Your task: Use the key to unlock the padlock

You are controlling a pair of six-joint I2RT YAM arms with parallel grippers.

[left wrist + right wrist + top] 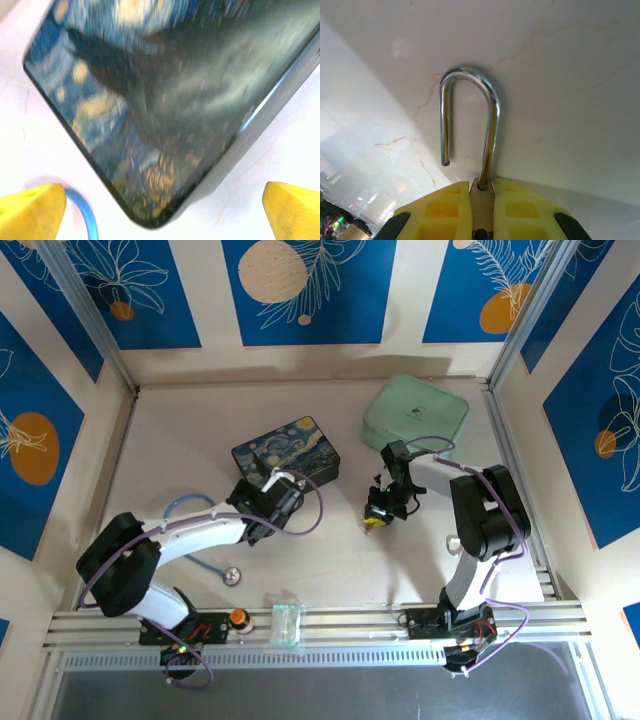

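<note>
My right gripper [481,192] is shut on the padlock [481,207], its yellow fingers [445,205] pressing both sides of the small brass body. The silver shackle [493,105] stands up from the body with its left leg free and hanging clear of it. From above, the right gripper [378,516] hovers over the middle of the table. My left gripper [278,492] is open, its yellow fingertips [30,210] spread wide over the near corner of the dark blue painted tin [165,100]. The key is out of view.
The tin [288,451] lies at centre back and a pale green lidded box [415,412] at back right. A round silver disc [232,575] with blue tubing [190,506] lies near the left arm. A small clear container [287,622] rests on the front rail.
</note>
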